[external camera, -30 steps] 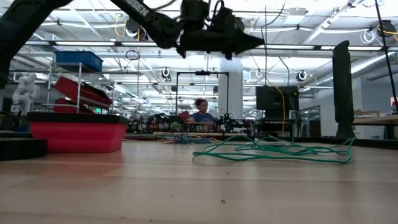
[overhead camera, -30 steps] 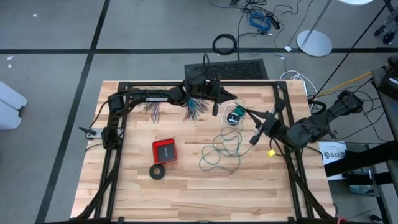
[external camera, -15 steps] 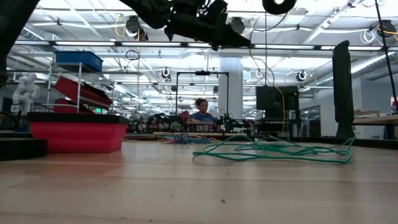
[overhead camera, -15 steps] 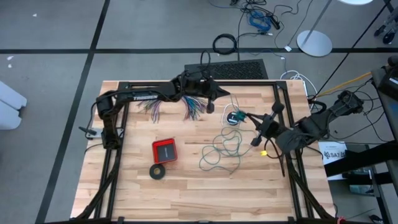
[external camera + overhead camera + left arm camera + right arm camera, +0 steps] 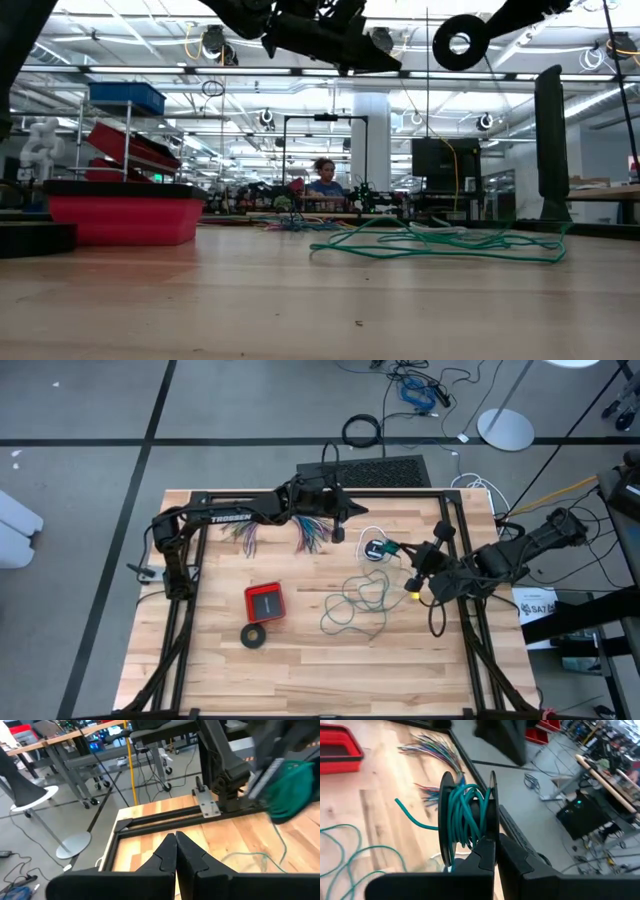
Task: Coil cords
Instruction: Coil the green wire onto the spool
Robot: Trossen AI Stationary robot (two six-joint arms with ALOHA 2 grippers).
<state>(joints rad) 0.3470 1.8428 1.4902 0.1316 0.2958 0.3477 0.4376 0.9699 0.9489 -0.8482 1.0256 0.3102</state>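
A black spool [image 5: 467, 815] wound with teal-green cord hangs above the table's far right part, with my right gripper [image 5: 494, 842] shut on it. In the low view the spool [image 5: 458, 40] hangs high. The rest of the teal cord [image 5: 358, 600] lies in loose loops on the table's middle. A thin white cord [image 5: 368, 531] curves beside the spool [image 5: 375, 547]. My left gripper [image 5: 340, 530] hovers shut and empty near the far edge, left of the spool. My right gripper pinches the rim of one spool flange [image 5: 492, 827] between its two fingers. The fingers come from the table's right, slanting slightly down. The spool is lifted clear, its axis about level, and a strand of teal cord [image 5: 447, 860] hangs from it.
Two fans of many-coloured wires [image 5: 312, 538] [image 5: 240, 532] lie at the far edge under my left arm. A red box [image 5: 265, 601] and a black tape ring [image 5: 253, 636] sit left of the middle. The near half of the table holds nothing else.
My right gripper has sunk with the spool and shifted toward the table's near edge while its wrist turned; the spool has come down into the low view. My left gripper has risen and tipped down away from level. The loose teal loops have stayed in place.
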